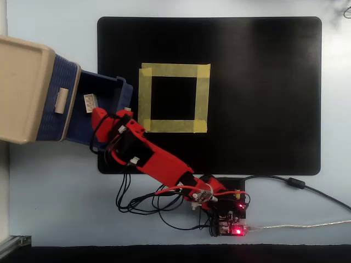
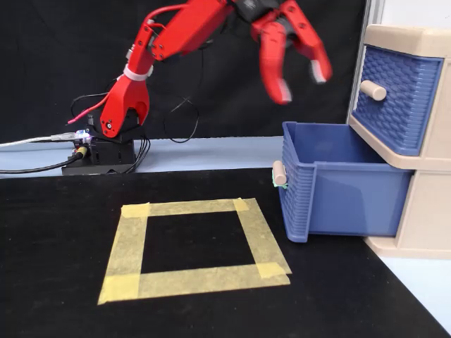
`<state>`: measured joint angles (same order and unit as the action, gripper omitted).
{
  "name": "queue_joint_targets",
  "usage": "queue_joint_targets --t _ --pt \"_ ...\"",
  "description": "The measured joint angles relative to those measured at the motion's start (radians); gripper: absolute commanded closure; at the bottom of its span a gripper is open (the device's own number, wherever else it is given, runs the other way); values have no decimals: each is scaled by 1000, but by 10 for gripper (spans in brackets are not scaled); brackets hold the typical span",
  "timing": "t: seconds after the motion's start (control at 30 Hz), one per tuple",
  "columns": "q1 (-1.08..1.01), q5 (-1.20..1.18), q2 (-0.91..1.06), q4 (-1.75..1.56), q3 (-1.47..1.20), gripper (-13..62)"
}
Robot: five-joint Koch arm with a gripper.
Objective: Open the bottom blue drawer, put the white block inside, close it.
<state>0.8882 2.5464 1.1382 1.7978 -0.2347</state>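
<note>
White block (image 1: 89,102) lies inside open drawer (image 2: 338,186) (tool (image 2: 301,76) empty).

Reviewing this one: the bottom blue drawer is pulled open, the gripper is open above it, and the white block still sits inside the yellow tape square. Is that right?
Not quite. The white block lies inside the bottom blue drawer, as the overhead view shows; the yellow tape square holds nothing. The rest stands: the drawer is pulled open and the gripper is open above it, as the fixed view shows.

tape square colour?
Yellow; the tape square shows best in the overhead view.
</note>
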Motion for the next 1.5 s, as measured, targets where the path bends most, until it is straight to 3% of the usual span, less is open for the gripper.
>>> queue_joint_targets --t 0.17,0.33,0.5,0.83,1.1,1.23,1.33,1.4,1.5 --pt "-115 -244 11 146 -169 156" --pt "-103 -270 -18 114 -285 155" --pt "12 -114 -175 5 -285 151" --pt "129 87 -417 -407 -34 151" --pt "138 199 -451 -457 -9 149" --pt "106 198 -333 -126 -15 150" --pt "-20 158 -137 100 -20 151" --pt "-137 34 41 153 -87 151" --pt "-261 -178 267 156 -393 152"
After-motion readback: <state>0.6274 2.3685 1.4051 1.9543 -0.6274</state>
